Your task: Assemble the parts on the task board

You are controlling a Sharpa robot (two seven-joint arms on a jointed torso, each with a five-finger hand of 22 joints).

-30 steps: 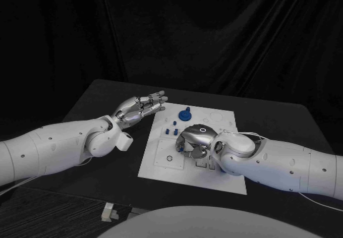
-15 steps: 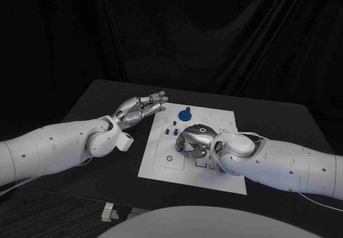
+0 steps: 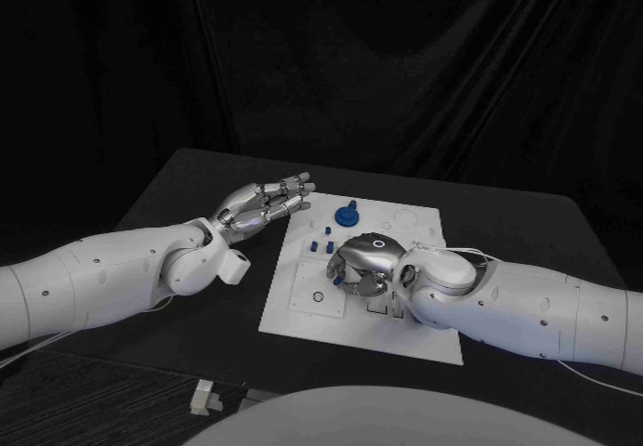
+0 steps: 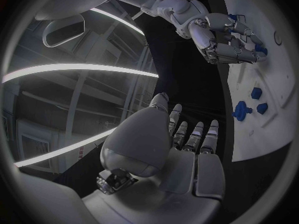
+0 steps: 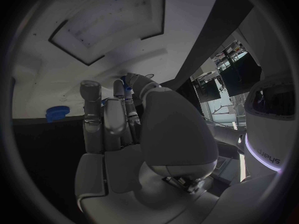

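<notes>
The white task board [image 3: 315,311] lies in the middle of the black table. My right hand [image 3: 364,258] is on the board's middle, fingers curled down and pinching a small blue part [image 3: 335,272]; the right wrist view shows blue at its fingertips [image 5: 127,88]. A round blue part [image 3: 347,216] stands at the board's far side, with small blue pegs [image 3: 321,244] just nearer. My left hand [image 3: 269,200] hovers beside the board's far left corner, fingers spread and holding nothing. In the left wrist view the right hand [image 4: 224,40] bends over the board [image 4: 274,84] near several blue parts [image 4: 254,92].
Open slots [image 3: 388,308] are cut into the board beside my right wrist. A small white object [image 3: 203,397] lies near the table's front left edge. Bare black table [image 3: 201,186] stretches left of the board under my left arm.
My right hand has stayed in place with the blue part in it. The left hand has stayed put.
</notes>
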